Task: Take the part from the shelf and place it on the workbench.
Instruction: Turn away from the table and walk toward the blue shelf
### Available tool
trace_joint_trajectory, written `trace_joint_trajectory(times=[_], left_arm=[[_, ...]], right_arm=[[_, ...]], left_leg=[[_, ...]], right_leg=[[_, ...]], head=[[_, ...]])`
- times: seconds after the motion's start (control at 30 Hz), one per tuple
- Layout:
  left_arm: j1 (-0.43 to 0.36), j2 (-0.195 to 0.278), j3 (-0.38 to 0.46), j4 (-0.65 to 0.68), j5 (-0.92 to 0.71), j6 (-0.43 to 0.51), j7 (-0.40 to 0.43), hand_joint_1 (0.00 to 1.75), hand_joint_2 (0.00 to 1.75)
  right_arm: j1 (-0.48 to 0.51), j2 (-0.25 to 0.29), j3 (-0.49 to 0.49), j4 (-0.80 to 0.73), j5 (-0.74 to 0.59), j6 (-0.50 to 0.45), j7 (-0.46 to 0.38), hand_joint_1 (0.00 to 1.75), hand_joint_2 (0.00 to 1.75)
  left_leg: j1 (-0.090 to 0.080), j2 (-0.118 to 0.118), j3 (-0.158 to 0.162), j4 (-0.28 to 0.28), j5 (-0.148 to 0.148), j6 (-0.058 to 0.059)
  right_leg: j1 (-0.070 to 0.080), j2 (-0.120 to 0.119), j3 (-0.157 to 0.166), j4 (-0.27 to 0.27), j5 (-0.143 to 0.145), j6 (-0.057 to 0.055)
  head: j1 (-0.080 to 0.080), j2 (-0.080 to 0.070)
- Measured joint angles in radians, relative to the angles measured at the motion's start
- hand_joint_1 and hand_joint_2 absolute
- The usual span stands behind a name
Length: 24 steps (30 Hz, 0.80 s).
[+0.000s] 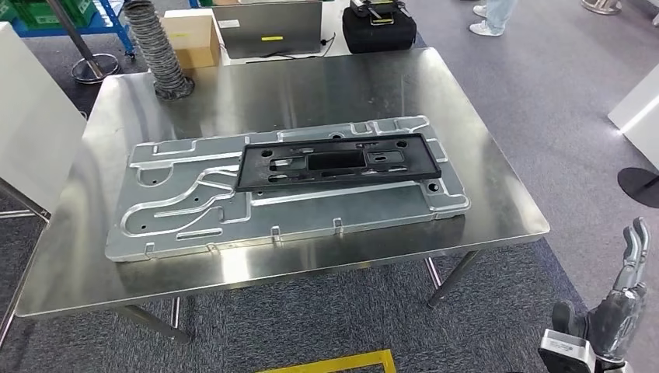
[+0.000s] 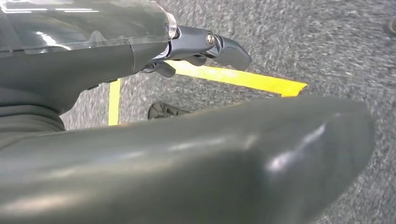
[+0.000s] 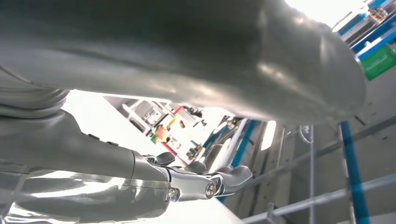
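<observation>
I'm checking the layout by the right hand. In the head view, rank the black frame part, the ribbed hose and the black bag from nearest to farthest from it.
From the right hand, at the lower right:
1. Black frame part, mid-table on the metal plate.
2. Black bag, beyond the table's far edge.
3. Ribbed hose, far left corner.

Around the metal plate (image 1: pixel 287 186), the desk (image 1: pixel 482 148) lies bare to its right and front; a ribbed hose (image 1: pixel 159 50) stands behind it.

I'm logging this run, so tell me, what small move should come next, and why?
Probably lower the right hand away and stop: the black rectangular plastic frame part already lies flat on the large silver stamped metal plate on the steel workbench, and that hand holds nothing.
</observation>
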Motion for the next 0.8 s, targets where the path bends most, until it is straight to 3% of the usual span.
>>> trace_joint_trajectory(times=[0.07,0.1,0.17,0.23,0.27,0.3,0.33,0.4,0.47,0.5,0.57,0.6,0.63,0.67,0.73,0.77,0.8], left_arm=[[0.002,0.000,0.000,0.000,-0.002,-0.001,-0.001,0.00,0.00],[0.004,0.000,0.000,0.000,-0.003,-0.001,-0.001,0.00,0.00],[0.006,0.000,0.000,0.000,-0.005,-0.001,-0.002,0.00,0.00],[0.006,0.000,0.000,0.000,-0.006,-0.002,-0.002,0.00,0.00],[0.007,0.000,0.000,0.000,-0.007,-0.003,-0.002,0.00,0.00],[0.008,0.000,0.000,0.000,-0.009,-0.003,-0.002,0.00,0.00],[0.009,0.000,0.000,0.000,-0.010,-0.004,-0.002,0.00,0.00],[0.010,0.000,0.000,0.000,-0.011,-0.003,-0.002,0.00,0.00],[0.009,-0.002,0.000,0.000,-0.011,0.000,-0.003,0.00,0.00],[0.009,-0.003,0.000,0.000,-0.010,0.002,-0.004,0.00,0.00],[0.010,-0.003,0.000,0.000,-0.007,0.006,-0.006,0.00,0.00],[0.011,-0.003,0.000,0.000,-0.005,0.007,-0.007,0.00,0.00],[0.011,-0.003,0.001,0.000,-0.004,0.008,-0.006,0.00,0.00],[0.012,-0.002,0.001,0.000,-0.004,0.008,-0.006,0.00,0.00],[0.012,-0.002,0.001,0.000,-0.005,0.009,-0.006,0.00,0.00],[0.012,-0.002,0.001,0.000,-0.006,0.008,-0.006,0.00,0.00],[0.011,-0.002,0.001,0.000,-0.008,0.008,-0.006,0.00,0.00]], right_arm=[[0.006,0.001,-0.005,0.000,-0.004,0.006,-0.001,0.00,0.00],[0.009,0.002,-0.007,0.001,-0.010,0.007,-0.001,0.00,0.00],[0.014,0.002,-0.012,0.002,-0.026,0.008,-0.001,0.00,0.00],[0.016,0.002,-0.015,0.003,-0.048,0.009,-0.001,0.00,0.00],[0.016,0.002,-0.015,0.004,-0.061,0.010,-0.001,0.00,0.00],[0.017,0.002,-0.015,0.005,-0.075,0.013,-0.001,0.00,0.00],[0.017,0.002,-0.015,0.007,-0.085,0.015,-0.001,0.00,0.00],[0.015,0.002,-0.014,0.010,-0.091,0.018,-0.001,0.00,0.00],[0.013,0.002,-0.013,0.012,-0.088,0.020,-0.001,0.00,0.00],[0.010,0.002,-0.013,0.015,-0.086,0.021,-0.002,0.00,0.00],[0.002,0.004,-0.013,0.028,-0.079,0.024,-0.002,0.00,0.00],[-0.002,0.008,-0.015,0.038,-0.071,0.025,-0.002,0.00,0.00],[-0.006,0.013,-0.017,0.051,-0.060,0.024,-0.001,0.00,0.00],[-0.007,0.020,-0.019,0.062,-0.047,0.022,-0.001,0.00,0.00],[-0.009,0.038,-0.032,0.090,-0.015,0.019,-0.001,0.00,0.00],[-0.012,0.051,-0.045,0.107,0.001,0.019,0.000,0.00,0.00],[-0.016,0.066,-0.063,0.130,0.016,0.021,0.000,0.00,0.00]], left_leg=[[-0.001,-0.008,-0.012,-0.003,0.012,0.018],[-0.001,-0.012,-0.021,-0.003,0.022,0.027],[0.001,-0.018,-0.047,-0.005,0.047,0.040],[-0.001,-0.025,-0.079,-0.002,0.072,0.045],[-0.002,-0.027,-0.096,0.000,0.084,0.045],[-0.004,-0.030,-0.112,0.003,0.095,0.044],[-0.005,-0.032,-0.127,0.006,0.104,0.043],[-0.007,-0.037,-0.151,0.012,0.121,0.039],[-0.007,-0.040,-0.162,0.013,0.138,0.031],[-0.005,-0.040,-0.164,0.011,0.147,0.025],[-0.002,-0.041,-0.166,0.005,0.164,0.012],[-0.001,-0.041,-0.171,0.008,0.159,0.006],[-0.001,-0.041,-0.179,0.025,0.134,0.001],[0.000,-0.039,-0.191,0.061,0.091,-0.004],[0.005,-0.034,-0.221,0.182,-0.016,-0.013],[0.007,-0.032,-0.230,0.243,-0.045,-0.018],[0.009,-0.031,-0.229,0.286,-0.047,-0.022]], right_leg=[[-0.004,-0.006,-0.002,0.001,0.009,0.013],[-0.006,-0.003,-0.007,0.011,-0.006,0.019],[-0.009,0.010,-0.034,0.085,-0.092,0.029],[-0.011,0.016,-0.066,0.215,-0.189,0.034],[-0.011,0.017,-0.070,0.266,-0.206,0.035],[-0.011,0.017,-0.059,0.287,-0.198,0.033],[-0.011,0.019,-0.032,0.272,-0.175,0.030],[-0.006,0.026,0.072,0.140,-0.133,0.014],[0.002,0.033,0.164,-0.002,-0.134,0.001],[0.006,0.035,0.184,-0.038,-0.141,-0.003],[0.008,0.033,0.182,-0.052,-0.126,-0.008],[0.007,0.029,0.176,-0.058,-0.116,-0.014],[0.003,0.025,0.167,-0.063,-0.102,-0.019],[0.000,0.021,0.155,-0.067,-0.087,-0.024],[0.000,0.015,0.123,-0.066,-0.063,-0.028],[0.000,0.012,0.105,-0.063,-0.051,-0.027],[0.000,0.010,0.087,-0.059,-0.039,-0.025]], head=[[0.000,0.000],[0.000,0.000],[0.000,0.000],[0.000,0.000],[0.000,0.000],[0.000,0.000],[0.000,0.000],[0.000,0.000],[0.000,0.000],[0.000,0.000],[0.000,0.000],[0.000,0.000],[0.000,0.000],[0.000,0.000],[0.000,0.000],[0.000,0.000],[0.000,0.000]])
